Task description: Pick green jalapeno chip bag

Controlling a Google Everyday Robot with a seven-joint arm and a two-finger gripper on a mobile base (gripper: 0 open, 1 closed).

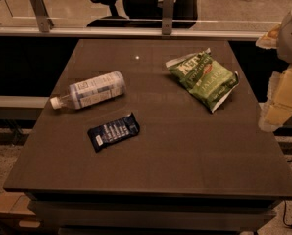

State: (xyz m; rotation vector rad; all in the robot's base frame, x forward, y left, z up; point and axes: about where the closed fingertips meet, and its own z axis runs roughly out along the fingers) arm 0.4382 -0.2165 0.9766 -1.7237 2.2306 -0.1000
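The green jalapeno chip bag lies flat on the dark brown table, in the far right part. It is crinkly green with white lettering, a small red-orange emblem and white edges. My gripper hangs at the right edge of the view, beyond the table's right side. It is to the right of the bag and a little nearer to me, apart from it. Nothing shows in the gripper.
A clear bottle with a white label lies on its side at the left of the table. A small dark blue wrapper lies in front of it. A glass railing and an office chair stand behind the table.
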